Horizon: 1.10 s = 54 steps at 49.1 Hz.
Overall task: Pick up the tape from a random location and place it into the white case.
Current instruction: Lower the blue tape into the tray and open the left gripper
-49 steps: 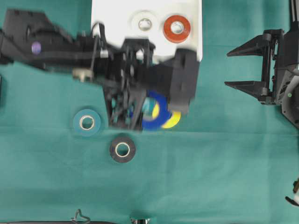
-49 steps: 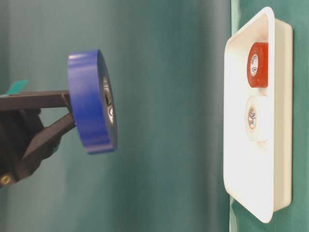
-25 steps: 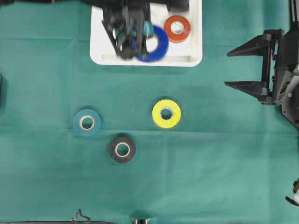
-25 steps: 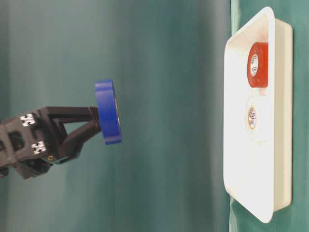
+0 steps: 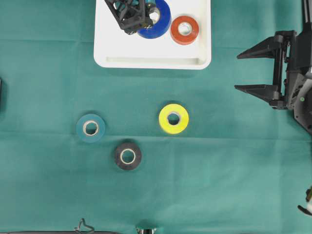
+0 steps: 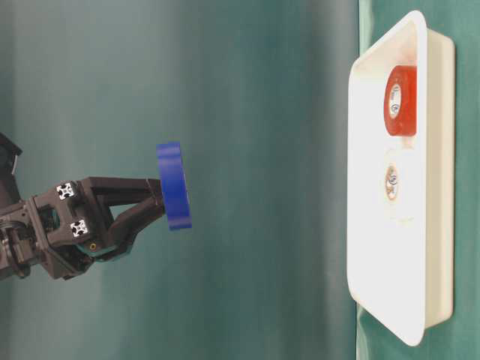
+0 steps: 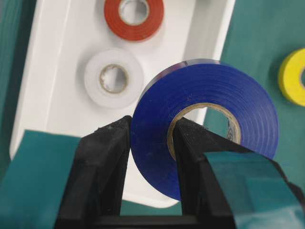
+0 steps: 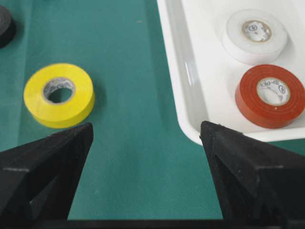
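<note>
Left gripper (image 7: 150, 143) pinches the blue tape (image 7: 209, 114) through its hole — carried above the white case (image 5: 151, 51) for dropping; right gripper (image 5: 256, 68) gapes idle.

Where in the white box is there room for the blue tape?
The white case is bare in its left part, left of the white tape in the overhead view. The middle and right end are crowded: red tape and white tape lie there, under the blue tape in the left tool.

A green cloth (image 5: 234, 185) covers the desk. A small bent metal clip (image 5: 84, 226) lies at its near edge in the overhead view — and beside it a pale object (image 5: 146, 230), too cropped to identify.
</note>
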Motion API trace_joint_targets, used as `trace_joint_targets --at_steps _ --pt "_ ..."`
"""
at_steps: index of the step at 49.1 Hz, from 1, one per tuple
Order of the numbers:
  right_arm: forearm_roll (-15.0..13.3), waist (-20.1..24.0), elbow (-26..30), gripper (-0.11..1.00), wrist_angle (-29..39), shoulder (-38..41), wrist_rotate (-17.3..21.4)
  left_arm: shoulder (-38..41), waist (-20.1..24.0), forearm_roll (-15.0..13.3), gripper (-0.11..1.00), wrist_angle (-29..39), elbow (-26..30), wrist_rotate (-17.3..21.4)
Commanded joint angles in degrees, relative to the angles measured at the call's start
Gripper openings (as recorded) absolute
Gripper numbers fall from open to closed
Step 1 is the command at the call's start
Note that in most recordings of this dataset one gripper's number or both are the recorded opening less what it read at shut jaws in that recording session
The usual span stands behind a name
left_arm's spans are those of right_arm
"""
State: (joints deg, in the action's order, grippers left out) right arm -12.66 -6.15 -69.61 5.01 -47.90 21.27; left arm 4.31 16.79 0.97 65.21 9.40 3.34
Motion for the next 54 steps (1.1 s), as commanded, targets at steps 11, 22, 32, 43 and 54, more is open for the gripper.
trace_joint_targets --at_steps 11,22,32,43,54 --pt "-0.44 -0.09 1.14 0.88 0.0 0.18 0.0 -4.04 1.14 0.09 0.22 0.0 -2.02 -0.09" --pt "-0.44 -0.09 1.14 0.88 0.0 0.18 -0.09 -7.29 2.99 0.0 0.22 -0.79 -7.56 -0.09" --pt "-0.53 -0.09 1.41 0.88 0.0 0.18 -0.09 -8.35 2.99 0.09 0.22 -1.93 -9.58 -0.18" --pt "-0.53 -0.09 1.49 0.88 0.0 0.18 0.0 -8.44 2.99 0.09 0.22 -2.02 -9.58 -0.26" --pt "-0.53 -0.09 1.49 0.88 0.0 0.18 0.0 -8.35 2.99 0.0 0.22 -2.02 -9.58 -0.26"
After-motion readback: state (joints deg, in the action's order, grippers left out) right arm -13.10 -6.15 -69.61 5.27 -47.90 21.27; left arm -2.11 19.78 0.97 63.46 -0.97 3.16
